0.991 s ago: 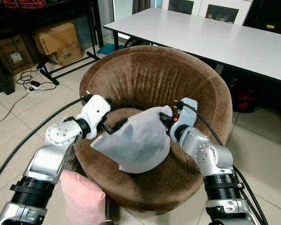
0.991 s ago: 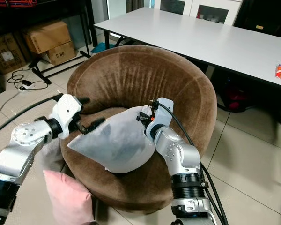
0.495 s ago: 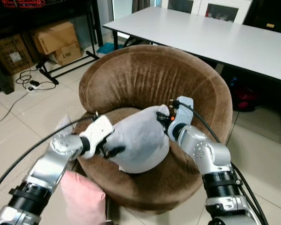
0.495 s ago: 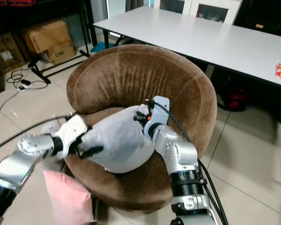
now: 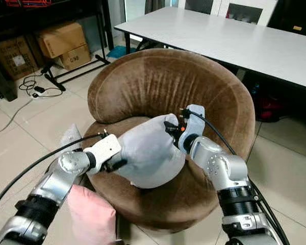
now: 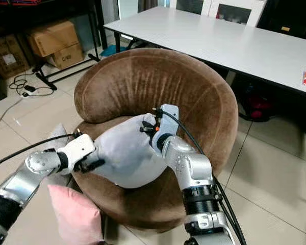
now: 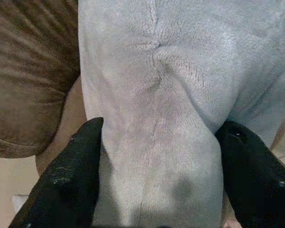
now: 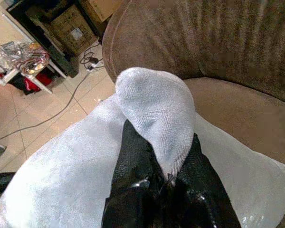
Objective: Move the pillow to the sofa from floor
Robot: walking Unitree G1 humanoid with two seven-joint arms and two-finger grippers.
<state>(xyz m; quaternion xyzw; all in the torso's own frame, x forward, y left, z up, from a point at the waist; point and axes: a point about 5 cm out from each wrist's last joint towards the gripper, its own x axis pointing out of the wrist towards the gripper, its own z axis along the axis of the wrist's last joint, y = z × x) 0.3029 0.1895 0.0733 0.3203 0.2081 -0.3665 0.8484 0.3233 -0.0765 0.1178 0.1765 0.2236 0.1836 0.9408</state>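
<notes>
A: We had the pillow (image 5: 148, 155) on the sofa (image 5: 158, 87) seat, left gripper (image 7: 156, 156) open around one corner and right gripper (image 8: 168, 164) clenched on another.

B: Letting go unevenly, we risked dragging it off the front edge.

Your left claw (image 5: 116, 162) has its fingertips on either side of the grey pillow's corner; the tips can be made out. The right claw (image 8: 156, 178) is partly wrapped by a pillow corner. The pink pillow (image 5: 92, 217) and the tabletop (image 5: 234, 38) run off frame.
</notes>
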